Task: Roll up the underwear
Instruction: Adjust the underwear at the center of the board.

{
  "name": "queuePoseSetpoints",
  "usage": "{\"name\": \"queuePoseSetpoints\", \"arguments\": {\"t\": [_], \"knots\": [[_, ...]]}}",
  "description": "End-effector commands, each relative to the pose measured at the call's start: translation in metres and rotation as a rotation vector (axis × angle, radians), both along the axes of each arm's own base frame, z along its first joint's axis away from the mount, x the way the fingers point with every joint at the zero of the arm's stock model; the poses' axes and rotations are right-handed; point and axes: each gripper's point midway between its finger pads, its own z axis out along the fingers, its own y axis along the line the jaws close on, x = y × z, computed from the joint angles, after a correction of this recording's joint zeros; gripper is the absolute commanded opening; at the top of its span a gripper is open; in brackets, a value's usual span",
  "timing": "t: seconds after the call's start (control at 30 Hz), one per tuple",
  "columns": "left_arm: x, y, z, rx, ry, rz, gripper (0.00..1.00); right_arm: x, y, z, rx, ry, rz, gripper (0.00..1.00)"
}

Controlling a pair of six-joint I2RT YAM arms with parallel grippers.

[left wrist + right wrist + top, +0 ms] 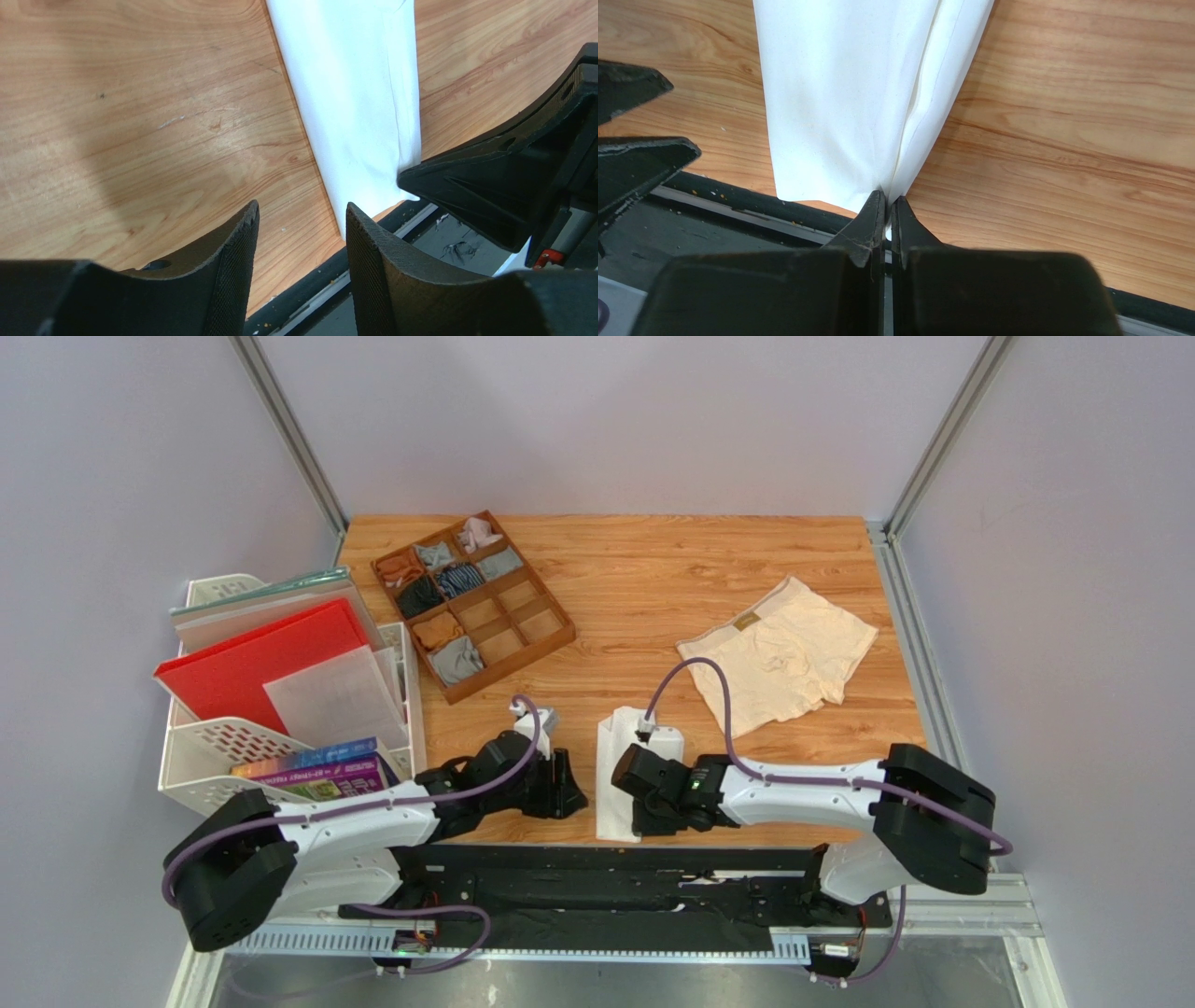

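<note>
**Item 1. Right claw** (887, 207): clenched. The fingertips press together on a fold at the near end of the white underwear (836, 91), close to the near edge of the bench (631, 567). A crease in the cloth runs away from the pinch.

**Item 2. Left claw** (300, 213): released. The fingers stand apart with nothing between them. It sits low over the bench, just beside the near left corner of the white underwear, and faces the right claw across the cloth.

**Item 3. White underwear:** folded into a narrow strip and lying on the bench between the two claws. Its long side runs from the near edge away from the arms.

**Item 4. Cream underwear** (779, 665): spread flat and not folded, on the far right part of the bench, well apart from both claws. A tan label shows on the waistband.

**Item 5. Bench:** light wood grain, with a black rail along the near edge.

**Item 6. Wooden tray** (526, 619): divided into compartments and set at an angle on the far left of the bench. Several compartments hold small rolled garments (456, 661) in grey, brown and dark tones.

**Item 7. White rack** (211, 752): at the left edge of the bench. It holds a red folder (260, 665), pale sheets and colourful booklets (316, 770).
</note>
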Motion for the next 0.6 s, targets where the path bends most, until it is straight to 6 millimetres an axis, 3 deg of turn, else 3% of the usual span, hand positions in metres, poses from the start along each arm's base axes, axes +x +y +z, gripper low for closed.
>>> {"name": "queuePoseSetpoints", "arguments": {"t": [0.0,0.27,0.57], "knots": [[0.015,-0.023,0.031,-0.057,-0.140,-0.096,0.55,-0.003,-0.012,0.010,-0.008,0.006,0.037,0.00],[0.016,-0.031,0.027,-0.027,-0.151,-0.156,0.55,0.014,-0.017,0.031,0.041,-0.022,0.014,0.00],[0.025,-0.043,0.043,-0.052,-0.233,-0.209,0.56,0.035,-0.026,0.042,0.041,-0.023,-0.019,0.00]]}}
